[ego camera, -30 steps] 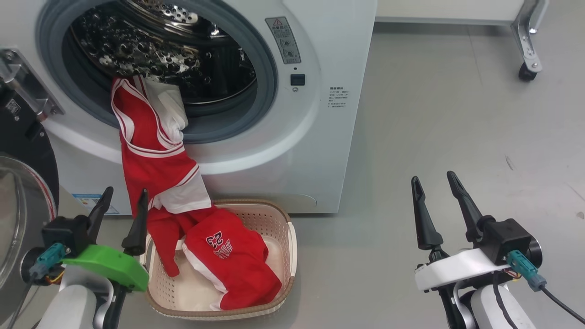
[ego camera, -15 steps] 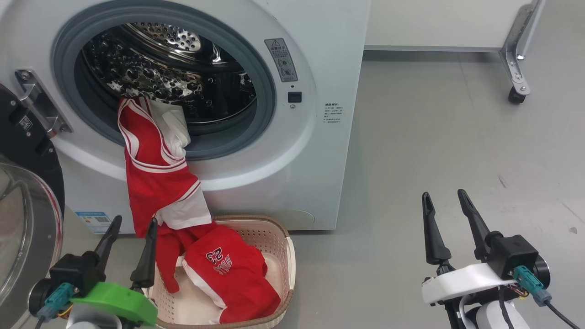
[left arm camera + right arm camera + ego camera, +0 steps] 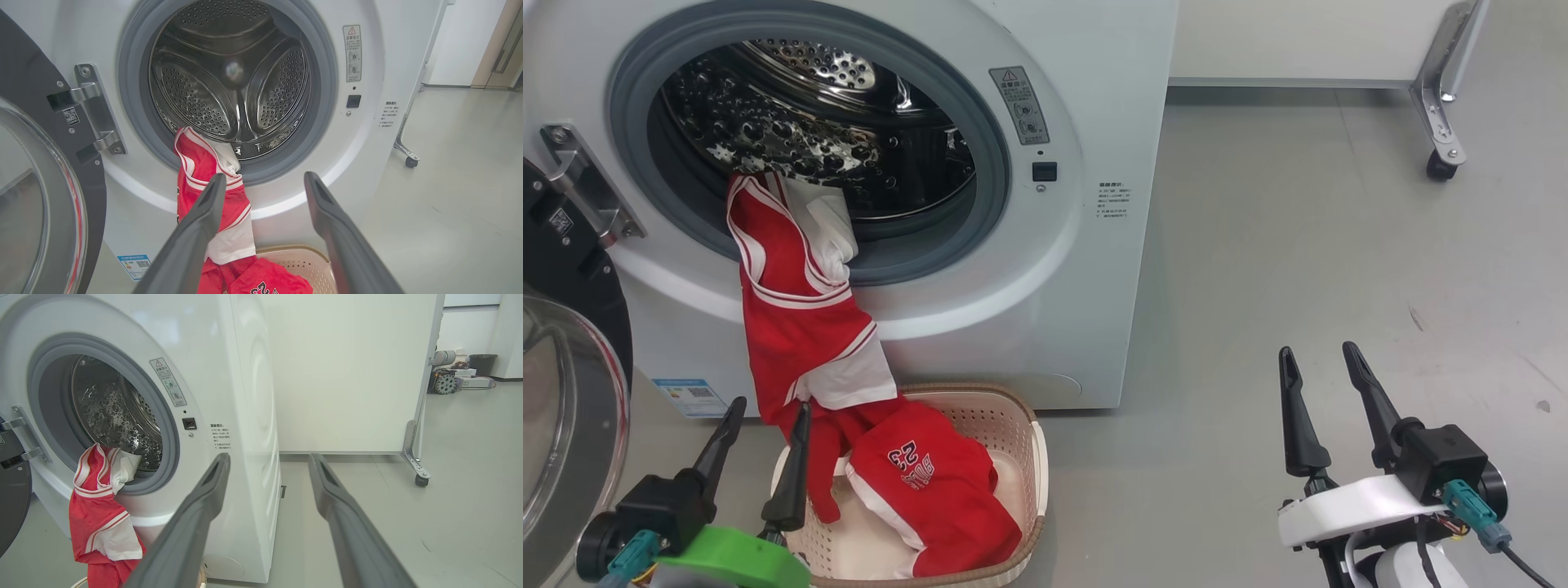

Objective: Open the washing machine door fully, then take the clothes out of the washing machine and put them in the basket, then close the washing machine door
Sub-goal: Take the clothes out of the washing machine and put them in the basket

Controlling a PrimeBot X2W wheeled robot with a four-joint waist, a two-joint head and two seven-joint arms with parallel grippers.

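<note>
The white washing machine stands with its steel drum exposed. Its black-rimmed door is swung wide to the left, also in the left wrist view. The red and white clothes hang from the drum lip over the grey seal, and their lower part with the number 23 lies in the cream basket on the floor below. My left gripper is open beside the basket's left rim, close to the hanging fabric. My right gripper is open over bare floor to the machine's right.
Grey floor stretches to the right of the machine. A white panel on a metal leg with a caster wheel stands behind at the right. Equipment sits far back along the wall.
The head camera has shifted, so the whole picture sits lower. My left gripper has drawn back slightly toward the view's bottom edge. The clothes hang as before and both grippers stay open.
</note>
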